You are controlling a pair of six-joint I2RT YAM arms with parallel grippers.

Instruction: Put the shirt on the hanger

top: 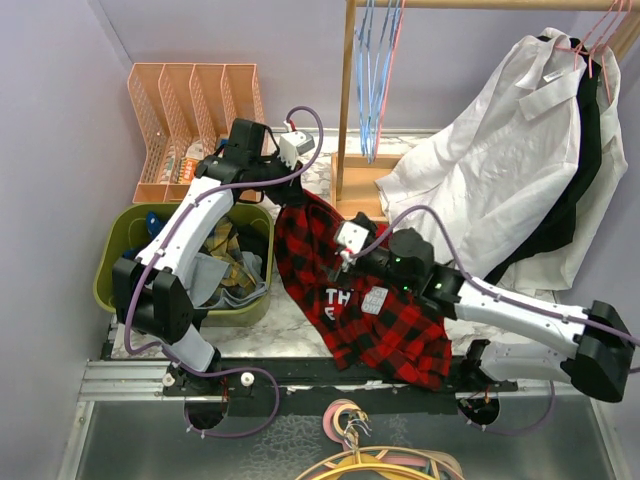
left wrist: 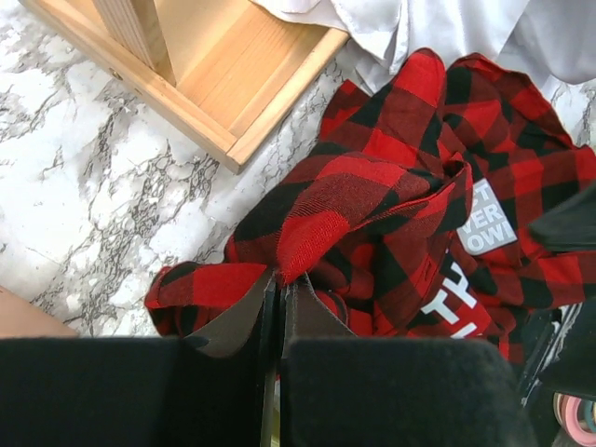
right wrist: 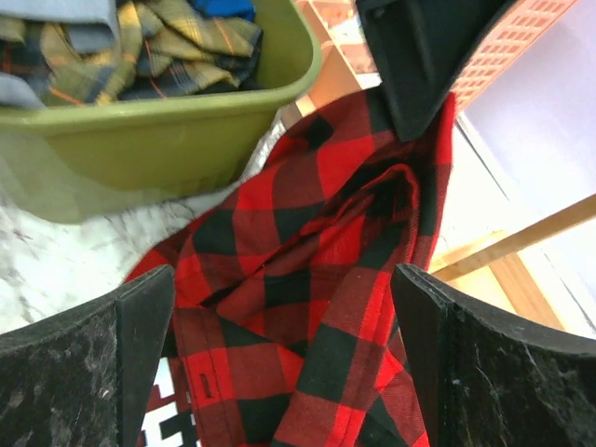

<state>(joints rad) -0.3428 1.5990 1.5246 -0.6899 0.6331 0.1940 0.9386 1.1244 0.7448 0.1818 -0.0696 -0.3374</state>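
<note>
The red-and-black plaid shirt (top: pixel 370 310) lies bunched on the marble table, white lettering showing. It also shows in the left wrist view (left wrist: pixel 391 186) and the right wrist view (right wrist: pixel 307 279). My left gripper (top: pixel 305 190) is shut on a fold of the shirt's upper edge (left wrist: pixel 279 279) and holds it raised. My right gripper (top: pixel 345 250) is open just above the shirt's middle, its fingers apart on either side of the cloth (right wrist: pixel 282 279). A thin pink hanger (top: pixel 394 60) hangs on the wooden rail among light-blue hangers.
A green bin (top: pixel 115 270) of clothes stands at the left, an orange file rack (top: pixel 190 100) behind it. The wooden rack post (top: pixel 345 100) and its base (top: pixel 360 185) stand behind the shirt. A white shirt (top: pixel 500 150) and a black garment (top: pixel 580 170) hang at the right.
</note>
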